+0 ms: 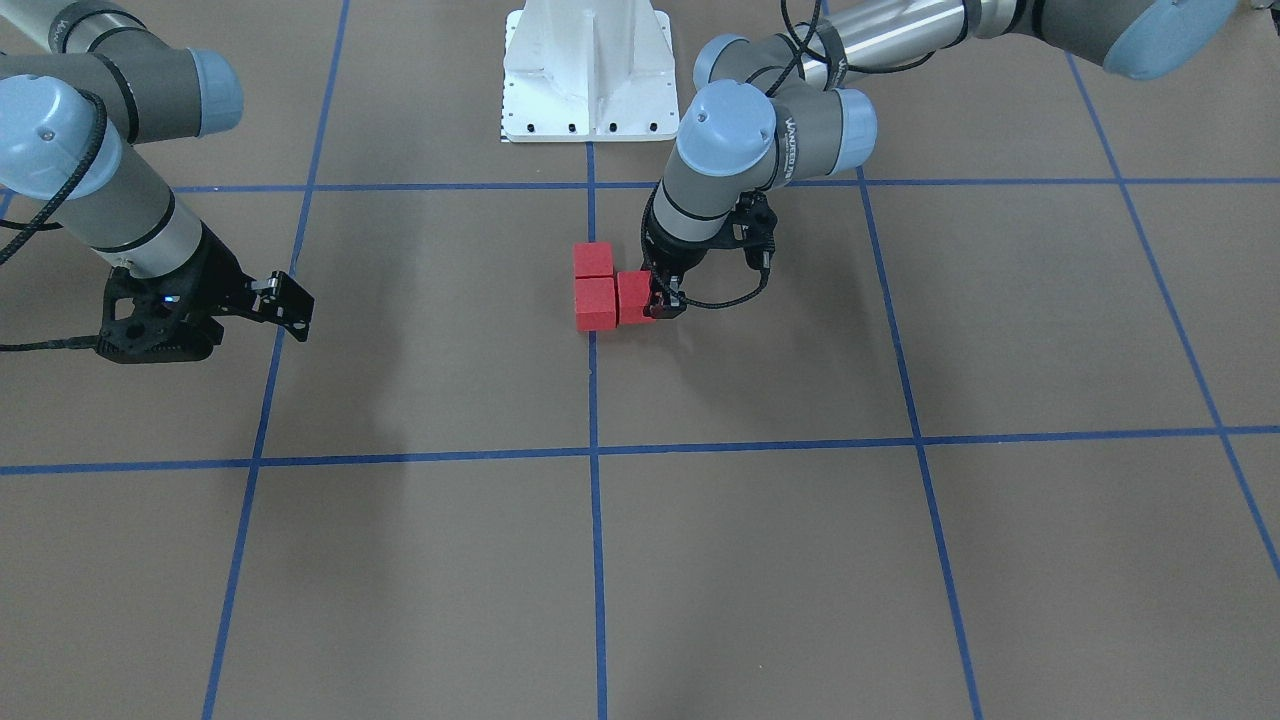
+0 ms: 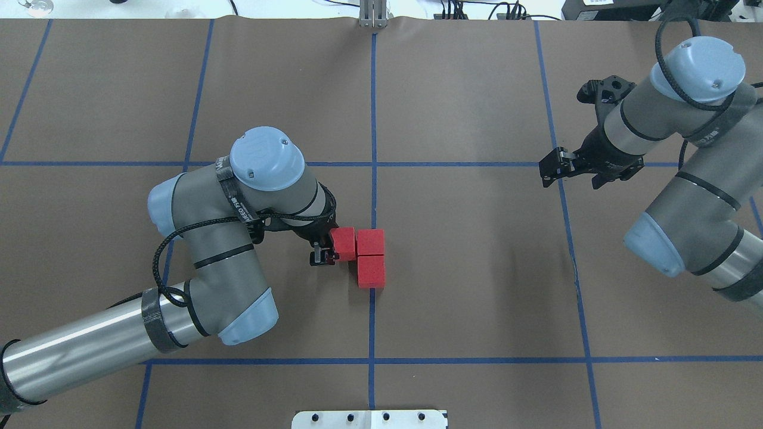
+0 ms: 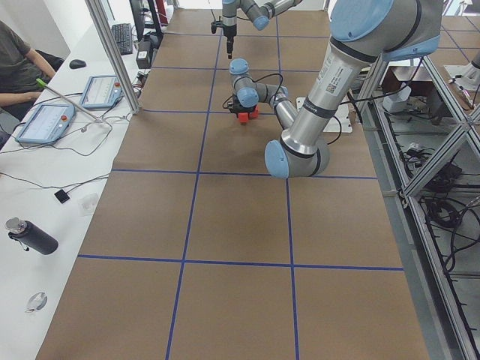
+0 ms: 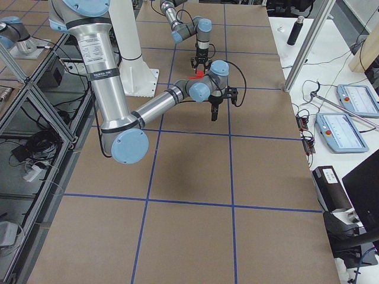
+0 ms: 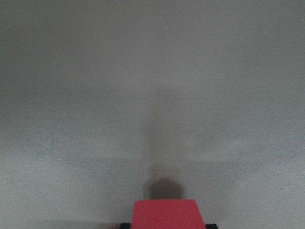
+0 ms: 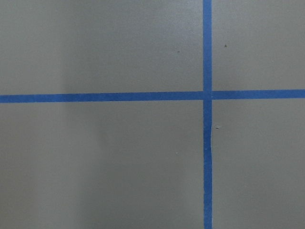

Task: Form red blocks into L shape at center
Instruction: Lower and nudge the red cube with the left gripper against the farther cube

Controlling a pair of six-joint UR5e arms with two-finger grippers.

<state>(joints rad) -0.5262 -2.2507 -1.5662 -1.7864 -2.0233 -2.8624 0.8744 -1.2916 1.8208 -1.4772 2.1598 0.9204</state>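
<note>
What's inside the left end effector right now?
One red block, between the left end effector's fingers and beside the other two blocks. Its wrist covers the finger contact.

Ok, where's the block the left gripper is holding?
Overhead view: the held red block sits in the left gripper, just left of the center tape line, against the farther block of the other two.

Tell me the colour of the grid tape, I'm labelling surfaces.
Blue; the grid tape shows best in the right wrist-mounted view.
</note>
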